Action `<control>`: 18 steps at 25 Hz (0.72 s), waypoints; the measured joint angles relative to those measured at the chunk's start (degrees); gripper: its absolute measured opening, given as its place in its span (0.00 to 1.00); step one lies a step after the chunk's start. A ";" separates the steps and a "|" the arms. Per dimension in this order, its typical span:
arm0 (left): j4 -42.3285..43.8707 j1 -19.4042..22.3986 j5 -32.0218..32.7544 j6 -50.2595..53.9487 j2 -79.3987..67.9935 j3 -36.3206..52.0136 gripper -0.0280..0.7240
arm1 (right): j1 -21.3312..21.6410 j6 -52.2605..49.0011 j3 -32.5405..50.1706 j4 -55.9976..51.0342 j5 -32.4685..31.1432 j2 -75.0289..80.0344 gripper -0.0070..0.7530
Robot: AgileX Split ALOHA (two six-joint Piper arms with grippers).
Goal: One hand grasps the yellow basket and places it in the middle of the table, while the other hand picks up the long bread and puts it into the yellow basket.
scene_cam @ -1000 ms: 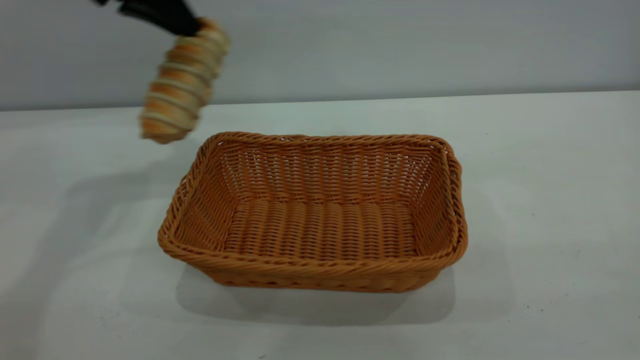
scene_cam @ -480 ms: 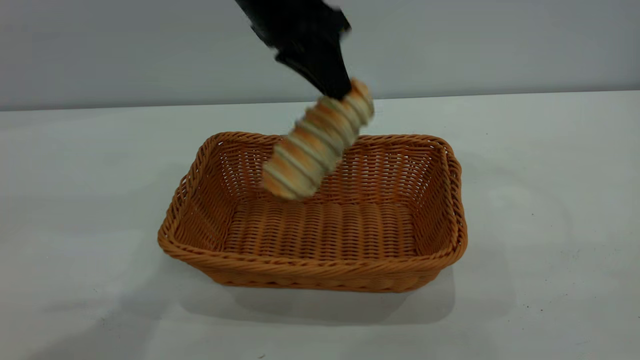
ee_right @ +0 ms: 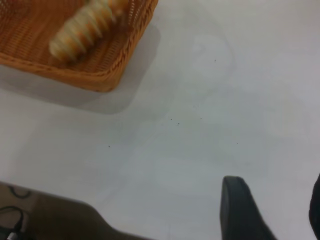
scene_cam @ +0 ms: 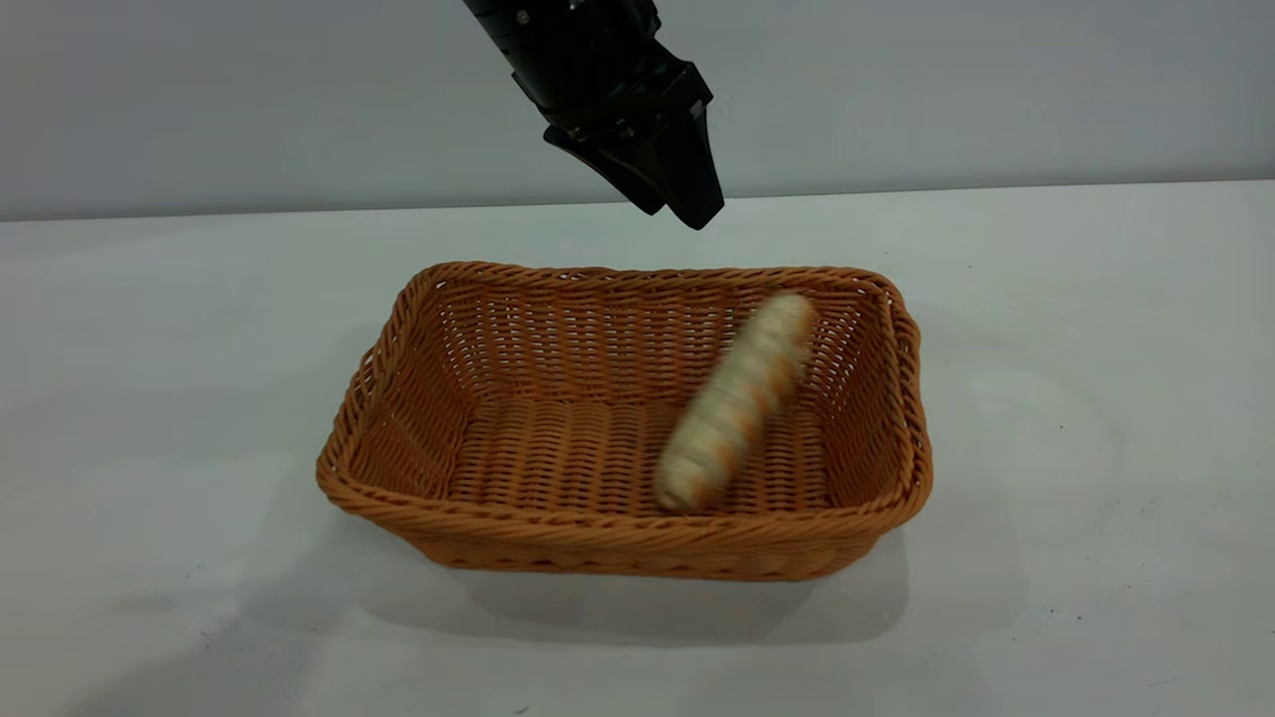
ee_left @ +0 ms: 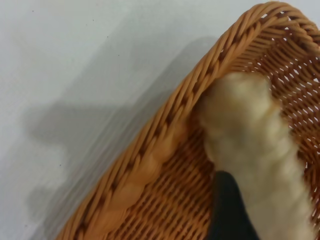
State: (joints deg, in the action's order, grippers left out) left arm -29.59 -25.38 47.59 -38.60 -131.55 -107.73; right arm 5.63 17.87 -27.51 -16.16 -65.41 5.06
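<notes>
The yellow basket (scene_cam: pixel 618 533) stands on the white table (scene_cam: pixel 1096 398) near its middle. The long bread (scene_cam: pixel 737 398) is inside it, towards its right side, slanted with one end against the back wall and blurred with motion. My left gripper (scene_cam: pixel 679 211) hangs above the basket's back rim, open and empty, clear of the bread. In the left wrist view one black finger (ee_left: pixel 227 210) shows beside the bread (ee_left: pixel 255 150) and the basket rim (ee_left: pixel 150 165). My right gripper (ee_right: pixel 272 200) is open and empty over bare table, away from the basket (ee_right: pixel 100 75) and the bread (ee_right: pixel 85 27).
A grey wall runs behind the table's far edge (scene_cam: pixel 996 187). The table's near edge and a dark floor with a cable (ee_right: pixel 15 220) show in the right wrist view.
The left gripper carried the bread from the upper left to over the basket, then let it go. The bread has dropped into the basket's right side. The basket has not moved.
</notes>
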 joint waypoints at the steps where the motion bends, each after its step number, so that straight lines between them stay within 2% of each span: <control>1: 0.00 0.00 0.00 0.05 0.14 0.00 0.72 | 0.00 -0.01 0.00 0.00 0.00 0.00 0.43; 9: -0.16 1.51 -1.27 -0.98 10.14 0.00 0.69 | 0.00 -0.01 0.00 0.00 0.00 0.00 0.43; 18: 0.16 3.10 5.91 1.50 31.10 0.00 0.69 | 0.00 -0.05 0.00 -0.47 0.00 0.00 0.43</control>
State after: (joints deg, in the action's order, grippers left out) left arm -29.43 -22.28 53.49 -37.10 -100.45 -107.73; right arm 5.63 17.82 -27.51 -16.63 -65.41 5.06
